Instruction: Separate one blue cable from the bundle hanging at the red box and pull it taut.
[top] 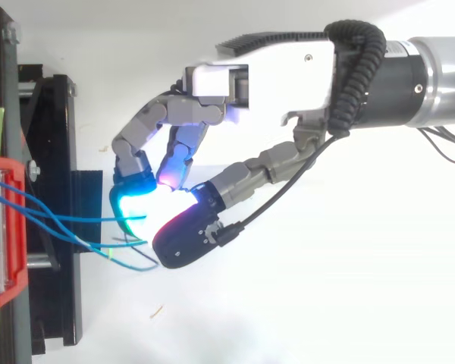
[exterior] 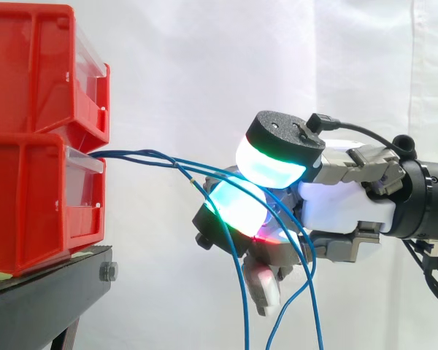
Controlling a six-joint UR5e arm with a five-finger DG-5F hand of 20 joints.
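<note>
Hand (top: 288, 76) is curled, pinching the blue cable (exterior: 131, 154) off the red box (exterior: 29, 204). We confirm only one strand is caught, then draw straight back till the slack goes.

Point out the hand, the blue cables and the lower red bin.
hand (exterior: 343, 204): side view, on its white palm housing.
blue cables (exterior: 122, 153): side view, on the span between the bin and the fingertips.
lower red bin (exterior: 29, 211): side view, on its side wall.
</note>
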